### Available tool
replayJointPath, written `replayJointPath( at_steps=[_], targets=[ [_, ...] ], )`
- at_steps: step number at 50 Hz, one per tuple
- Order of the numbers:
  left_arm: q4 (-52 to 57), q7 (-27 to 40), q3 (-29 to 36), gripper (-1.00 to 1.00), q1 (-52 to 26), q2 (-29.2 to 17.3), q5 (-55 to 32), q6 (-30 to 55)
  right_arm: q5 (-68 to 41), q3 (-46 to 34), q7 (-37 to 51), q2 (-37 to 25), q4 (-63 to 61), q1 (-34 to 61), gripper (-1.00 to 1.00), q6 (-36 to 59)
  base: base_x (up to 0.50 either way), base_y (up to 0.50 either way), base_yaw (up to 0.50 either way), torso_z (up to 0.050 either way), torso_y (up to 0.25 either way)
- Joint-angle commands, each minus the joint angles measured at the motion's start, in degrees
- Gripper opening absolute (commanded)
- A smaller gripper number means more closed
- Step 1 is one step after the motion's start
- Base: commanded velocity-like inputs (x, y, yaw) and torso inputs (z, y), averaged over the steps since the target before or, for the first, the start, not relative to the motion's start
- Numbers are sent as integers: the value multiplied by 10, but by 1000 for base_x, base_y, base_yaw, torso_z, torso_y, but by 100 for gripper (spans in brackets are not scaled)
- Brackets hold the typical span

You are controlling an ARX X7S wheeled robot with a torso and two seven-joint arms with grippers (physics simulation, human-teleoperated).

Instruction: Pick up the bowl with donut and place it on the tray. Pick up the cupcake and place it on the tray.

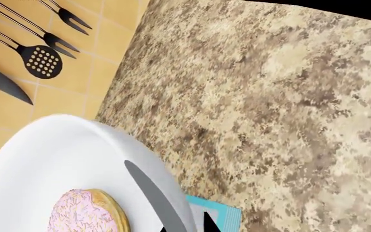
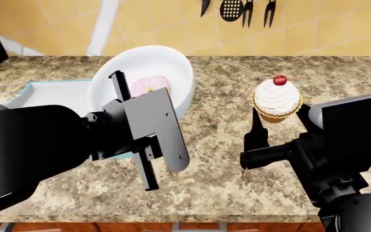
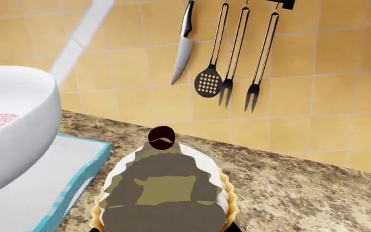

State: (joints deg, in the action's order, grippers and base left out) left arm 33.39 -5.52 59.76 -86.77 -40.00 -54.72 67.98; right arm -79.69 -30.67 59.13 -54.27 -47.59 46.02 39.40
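Left gripper (image 2: 131, 126), reaching in from the near left, clamps the rim of the bowl (image 2: 166, 65), lifted and tipped toward the viewer above the tray's (image 2: 44, 92) right end; the donut (image 2: 149, 85) lies inside. Right gripper (image 2: 279, 118) brackets the upright cupcake (image 2: 277, 99); contact cannot be told. Bare counter (image 2: 224, 179) lies near.

Bare countertop (image 2: 218, 121) between bowl (image 2: 172, 63) and cupcake (image 2: 277, 100)
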Motion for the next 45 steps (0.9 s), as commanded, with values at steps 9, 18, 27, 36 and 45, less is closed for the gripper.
replayJointPath(
  at_steps=[9, 18, 27, 36, 45],
  targets=[
    [-4, 5, -3, -100, -10, -1, 24, -4, 5, 2, -4, 0, 0, 3, -100, 5, 0, 227, 0, 0, 1],
    [-6, 4, -2, -100, -10, -2, 25, -6, 1, 1, -3, 2, 3, 11, -100, 10, 0, 225, 0, 1, 0],
    [-5, 5, 0, -100, -10, -3, 24, -7, 4, 0, -3, 3, 3, 10, -100, 9, 0, 226, 0, 0, 1],
    [-6, 5, 3, -100, -12, -1, 25, -6, 10, 3, -6, -1, 1, -1, -100, 2, 0, 225, 0, 0, 1],
    [-9, 2, 10, -100, -12, 0, 30, -10, 20, 3, -13, 0, 3, -7, -100, -5, 0, 224, 0, 0, 1]
  ],
)
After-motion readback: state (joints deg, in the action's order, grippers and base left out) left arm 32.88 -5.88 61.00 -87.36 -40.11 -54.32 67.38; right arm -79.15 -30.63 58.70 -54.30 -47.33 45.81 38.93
